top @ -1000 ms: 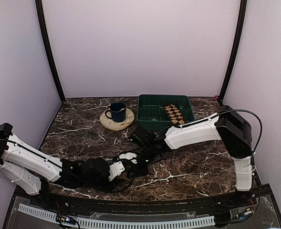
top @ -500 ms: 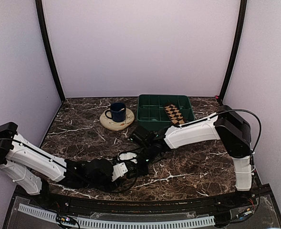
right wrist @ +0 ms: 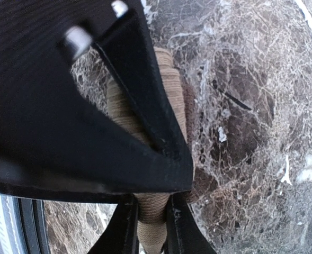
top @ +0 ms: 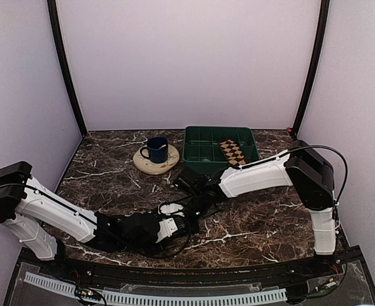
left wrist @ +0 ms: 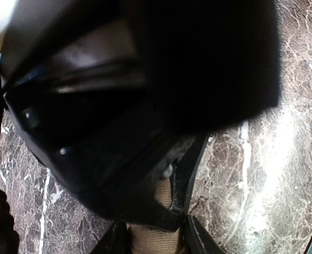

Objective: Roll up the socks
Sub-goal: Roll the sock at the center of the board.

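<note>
Both arms are low over the near middle of the dark marble table (top: 270, 217), wrists almost nose to nose. My right gripper (right wrist: 151, 233) has its fingers pinched in close on the tan sock (right wrist: 171, 90). The ribbed fabric fills the narrow gap between them and runs away from the camera as a thick rolled-up length lying on the marble. A black finger of my other arm cuts across that view and hides the left part of the roll.

Over to my left gripper (left wrist: 157, 241): same story, tan ribbing packed between the two fingers, but it is still part open around that sock, at a wider spread. The bulk of my right wrist blocks most of the view above it.

From overhead the tan sock is buried under the two grippers. The argyle sock (top: 232, 152) lies flat in the green tray (top: 203, 148) at the far side, right compartment. Left of the tray, a dark blue mug (top: 156, 148) stands on a round pale coaster (top: 150, 167).
</note>
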`<state>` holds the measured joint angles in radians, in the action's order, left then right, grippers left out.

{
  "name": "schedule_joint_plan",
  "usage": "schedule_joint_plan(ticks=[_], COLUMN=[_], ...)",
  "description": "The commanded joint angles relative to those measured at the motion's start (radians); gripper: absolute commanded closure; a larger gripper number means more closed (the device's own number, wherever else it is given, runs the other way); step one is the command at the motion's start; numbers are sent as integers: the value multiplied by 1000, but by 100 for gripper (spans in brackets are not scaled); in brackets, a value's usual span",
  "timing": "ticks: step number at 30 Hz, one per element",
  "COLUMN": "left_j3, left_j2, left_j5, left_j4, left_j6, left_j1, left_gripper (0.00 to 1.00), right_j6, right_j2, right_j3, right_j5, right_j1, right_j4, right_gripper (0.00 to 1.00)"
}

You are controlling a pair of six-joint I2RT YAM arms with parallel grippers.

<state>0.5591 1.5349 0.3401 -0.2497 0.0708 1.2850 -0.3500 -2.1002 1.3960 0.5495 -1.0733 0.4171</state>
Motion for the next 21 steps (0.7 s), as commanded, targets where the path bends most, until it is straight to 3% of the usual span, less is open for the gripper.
schedule_joint_plan(ticks=[1,21], left_j3=[31,86], left_j2=[37,67], left_j5=[21,64], left_j4=[83,278], left_j6=[-14,-191], left_j1=[2,3], left_gripper=[62,61], right_j6=[0,-14], right_j2=[-67,-58], right_j3=[-26,-34], right_j5=[-24,-10], right_j1=[-11,-2], right_j4=[152,179], right_gripper=[100,100])
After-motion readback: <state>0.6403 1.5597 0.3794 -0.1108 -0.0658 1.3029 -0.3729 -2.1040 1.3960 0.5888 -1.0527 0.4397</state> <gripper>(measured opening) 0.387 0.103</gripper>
